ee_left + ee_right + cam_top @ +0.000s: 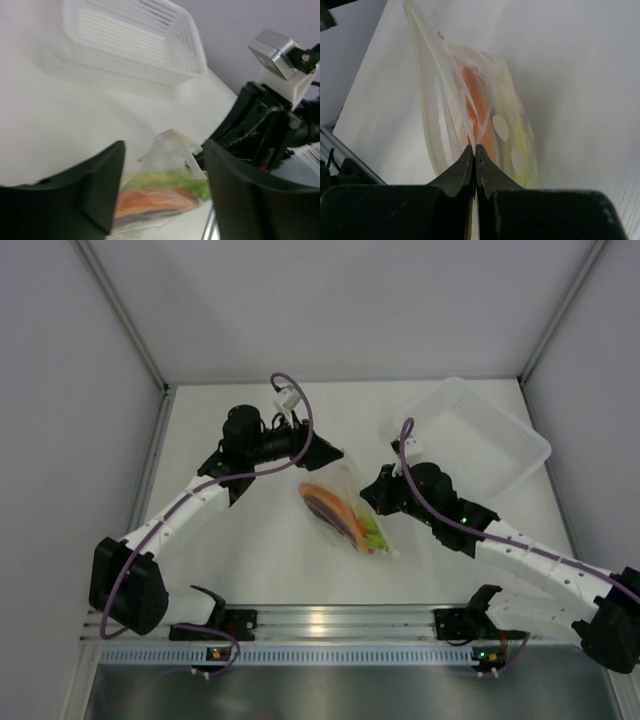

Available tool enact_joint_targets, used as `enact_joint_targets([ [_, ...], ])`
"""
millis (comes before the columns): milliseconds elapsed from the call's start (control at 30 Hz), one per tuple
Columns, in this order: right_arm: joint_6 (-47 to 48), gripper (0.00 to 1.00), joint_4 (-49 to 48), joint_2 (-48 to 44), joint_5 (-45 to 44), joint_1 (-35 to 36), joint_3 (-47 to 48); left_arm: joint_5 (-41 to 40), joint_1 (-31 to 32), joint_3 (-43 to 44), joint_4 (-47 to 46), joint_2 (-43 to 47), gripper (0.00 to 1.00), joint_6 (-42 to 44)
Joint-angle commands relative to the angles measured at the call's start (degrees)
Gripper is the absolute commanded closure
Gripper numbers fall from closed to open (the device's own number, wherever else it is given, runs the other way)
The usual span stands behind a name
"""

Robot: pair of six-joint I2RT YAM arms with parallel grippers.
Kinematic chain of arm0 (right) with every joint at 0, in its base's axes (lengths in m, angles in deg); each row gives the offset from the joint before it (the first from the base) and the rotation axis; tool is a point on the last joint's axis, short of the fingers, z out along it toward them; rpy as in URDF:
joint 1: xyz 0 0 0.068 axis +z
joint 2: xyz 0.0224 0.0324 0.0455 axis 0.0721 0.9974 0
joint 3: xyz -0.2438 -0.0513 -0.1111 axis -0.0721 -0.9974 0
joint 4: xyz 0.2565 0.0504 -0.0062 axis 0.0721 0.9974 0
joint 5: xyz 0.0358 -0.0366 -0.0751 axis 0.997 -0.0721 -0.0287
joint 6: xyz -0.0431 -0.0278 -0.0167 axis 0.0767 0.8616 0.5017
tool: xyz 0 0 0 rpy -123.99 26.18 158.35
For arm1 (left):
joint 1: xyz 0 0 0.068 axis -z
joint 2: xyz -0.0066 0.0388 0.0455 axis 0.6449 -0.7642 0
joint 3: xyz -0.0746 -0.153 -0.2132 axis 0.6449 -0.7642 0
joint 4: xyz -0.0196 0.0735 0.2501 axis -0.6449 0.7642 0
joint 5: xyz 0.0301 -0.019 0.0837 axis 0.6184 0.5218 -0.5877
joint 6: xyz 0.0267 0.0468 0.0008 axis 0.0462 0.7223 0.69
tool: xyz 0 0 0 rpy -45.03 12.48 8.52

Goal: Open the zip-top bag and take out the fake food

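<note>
Left of the bag, left tool: it sits at about 11 o'clock from the bag. Its jaws stand well apart and grip nothing; in its wrist view the bag shows in the gap, beyond the fingers.
Zip-top bag: it hangs from the right tool over mid-table, running from 11 to 5 o'clock.
Fake food: both pieces are inside the bag, the orange wedge on the 9 o'clock side and the green stalk on the 3 o'clock side.
Right tool: at the bag's 3 o'clock, its jaws are pressed together on a thin fold of bag film.
Tray: it stands at 1 o'clock, apart from the bag.
Step in hand: by my reading, you need a second pinch opposite the first. Bring the left tool onto the facing lip and close on film alone, not on the food. Then draw the two tools apart along the 9-to-3 line.
Hard to make out: you cannot see the zip strip clearly, nor whether it is sealed. Whether the right pinch holds one layer or both cannot be told.
</note>
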Motion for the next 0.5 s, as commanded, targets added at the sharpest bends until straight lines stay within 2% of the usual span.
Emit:
enact_joint_targets([
  [0, -11.71, 1.00, -5.60, 0.98, -10.50, 0.76, -1.42, -19.17, 4.18, 2.52, 3.43, 4.03, 0.19, 1.76],
  [33, -13.37, 1.00, -7.08, 1.33, -11.81, 0.76, -1.43, -23.78, 6.21, 3.56, 8.24, 4.65, 0.13, 2.81],
  [67, -14.09, 1.00, -7.18, 1.60, -12.61, 0.85, -1.43, -28.35, 8.06, 3.92, 10.99, 5.27, 0.02, 3.34],
  [100, -14.79, 1.00, -7.10, 2.21, -13.31, 0.85, -1.34, -35.53, 11.65, 4.36, 12.76, 5.36, 0.02, 2.65],
  [167, -16.81, 1.00, -7.97, 2.56, -15.07, 1.02, -1.51, -41.46, 14.74, 3.75, 15.67, 5.80, 0.02, -0.15],
  [300, -18.84, 1.00, -9.56, 2.92, -17.79, 1.72, -1.96, -59.10, 24.68, 2.17, 17.51, 6.24, 0.08, -3.67],
  [433, -19.54, 1.00, -10.87, 2.74, -19.12, 2.69, -2.13, -66.00, 29.52, 4.18, 20.50, 2.56, 0.23, -5.52],
  [467, -19.63, 1.00, -11.40, 2.65, -19.21, 2.87, -2.22, -66.71, 30.13, 4.97, 21.29, 1.85, 0.23, -5.79],
])
